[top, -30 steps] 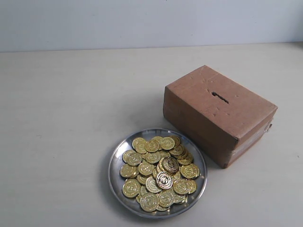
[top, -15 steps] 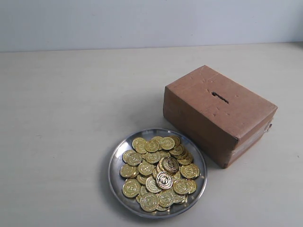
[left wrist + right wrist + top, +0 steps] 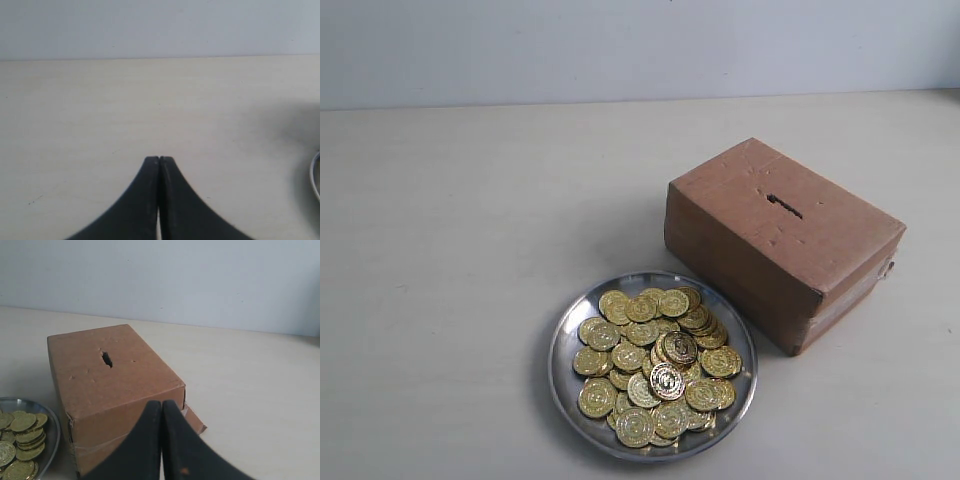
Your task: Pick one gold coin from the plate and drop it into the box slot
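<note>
A round silver plate (image 3: 568, 345) sits near the front of the table, heaped with several gold coins (image 3: 655, 365). Right behind it stands the brown cardboard box (image 3: 780, 240), its dark box slot (image 3: 784, 206) cut in the top face. Neither arm shows in the exterior view. In the left wrist view my left gripper (image 3: 159, 159) is shut and empty over bare table, with a sliver of the plate's rim (image 3: 315, 175) at the frame edge. In the right wrist view my right gripper (image 3: 161, 402) is shut and empty, near the box (image 3: 100, 385), with slot (image 3: 106, 359), plate (image 3: 51, 427) and coins (image 3: 20, 437) in sight.
The table is a pale cream surface (image 3: 450, 250) backed by a light wall (image 3: 620, 45). A loose cardboard flap (image 3: 194, 421) sticks out at the foot of the box.
</note>
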